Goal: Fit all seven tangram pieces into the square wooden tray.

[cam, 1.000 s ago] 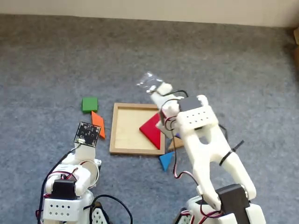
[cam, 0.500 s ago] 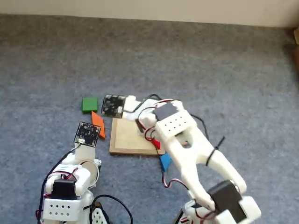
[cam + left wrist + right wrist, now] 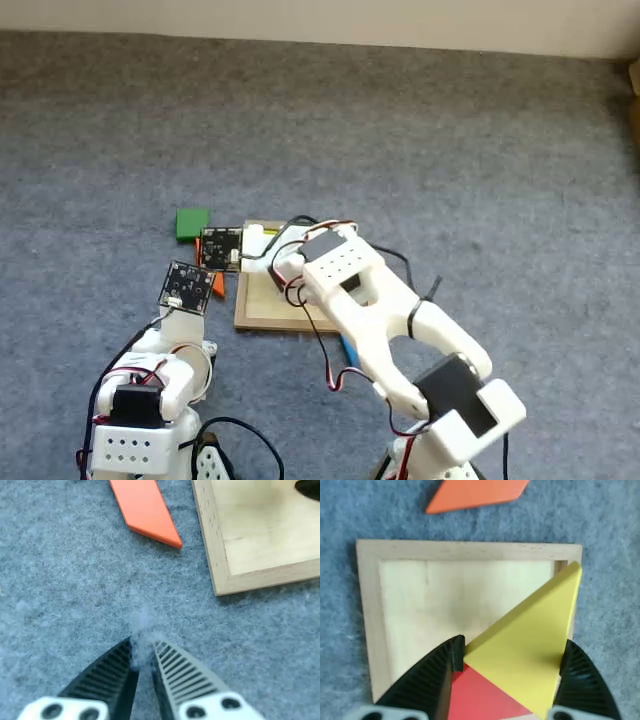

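My right gripper [image 3: 512, 647] is shut on a yellow triangle [image 3: 530, 650], which it holds tilted over the square wooden tray [image 3: 465, 547]. A red piece [image 3: 480, 695] lies in the tray under the triangle. In the high view the right arm [image 3: 340, 270] stretches across the tray [image 3: 262, 315] to its left side. An orange parallelogram [image 3: 145, 510] lies on the carpet just outside the tray's left rim [image 3: 212, 555]. My left gripper [image 3: 142, 652] is shut and empty, low over the carpet near the tray's front left corner. A green square [image 3: 192, 222] sits beyond the parallelogram.
A blue triangle [image 3: 348, 350] peeks out from under the right arm, in front of the tray. Grey carpet [image 3: 480, 150] spreads on all sides. The left arm's base [image 3: 140, 410] stands at the front left.
The right arm has swung left from the tray's far right corner across to its left side, now covering the red piece in the high view. The left arm has kept still.
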`<state>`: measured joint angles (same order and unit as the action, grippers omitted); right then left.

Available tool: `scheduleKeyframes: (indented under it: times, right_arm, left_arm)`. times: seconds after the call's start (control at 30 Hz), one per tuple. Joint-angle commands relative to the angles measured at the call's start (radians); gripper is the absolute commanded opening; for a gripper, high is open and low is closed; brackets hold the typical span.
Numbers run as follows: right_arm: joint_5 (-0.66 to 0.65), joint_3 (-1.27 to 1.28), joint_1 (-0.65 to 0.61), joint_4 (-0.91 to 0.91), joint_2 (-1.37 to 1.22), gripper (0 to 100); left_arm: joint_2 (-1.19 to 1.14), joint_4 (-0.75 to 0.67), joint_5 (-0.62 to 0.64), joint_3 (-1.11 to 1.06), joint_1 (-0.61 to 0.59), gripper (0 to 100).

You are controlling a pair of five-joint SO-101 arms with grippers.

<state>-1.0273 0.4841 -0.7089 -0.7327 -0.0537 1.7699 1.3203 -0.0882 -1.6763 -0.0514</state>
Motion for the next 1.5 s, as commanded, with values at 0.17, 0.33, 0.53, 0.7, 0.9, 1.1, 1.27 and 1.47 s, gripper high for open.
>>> scheduleKeyframes:
  times: [0.17,0.33,0.53,0.7,0.9,1.1,1.27,1.47]
  right_arm:
    - [-0.006,-0.021,-0.007,0.027,-0.047,23.6]
    - [0.037,-0.021,-0.005,0.022,-0.047,31.1]
    - [0.081,-0.021,0.004,0.022,-0.047,35.4]
    - [0.086,-0.024,0.008,0.022,-0.044,35.4]
    - [0.109,-0.093,0.021,0.022,-0.047,35.4]
    - [0.181,-0.105,0.021,0.030,-0.051,35.4]
    - [0.186,-0.105,0.022,0.015,-0.041,35.4]
    - [0.189,-0.097,0.002,-0.107,0.119,35.4]
  left_arm:
    - [0.050,0.006,-0.008,-0.019,-0.008,1]
    - [0.050,0.006,-0.008,-0.019,-0.008,1]
    - [0.050,0.006,-0.008,-0.019,-0.008,1]
    - [0.050,0.006,-0.008,-0.019,-0.008,1]
    - [0.050,0.006,-0.008,-0.019,-0.008,1]
    - [0.050,0.006,-0.008,-0.019,-0.008,1]
    - [0.050,0.006,-0.008,-0.019,-0.008,1]
    - [0.050,0.006,-0.008,-0.019,-0.008,1]
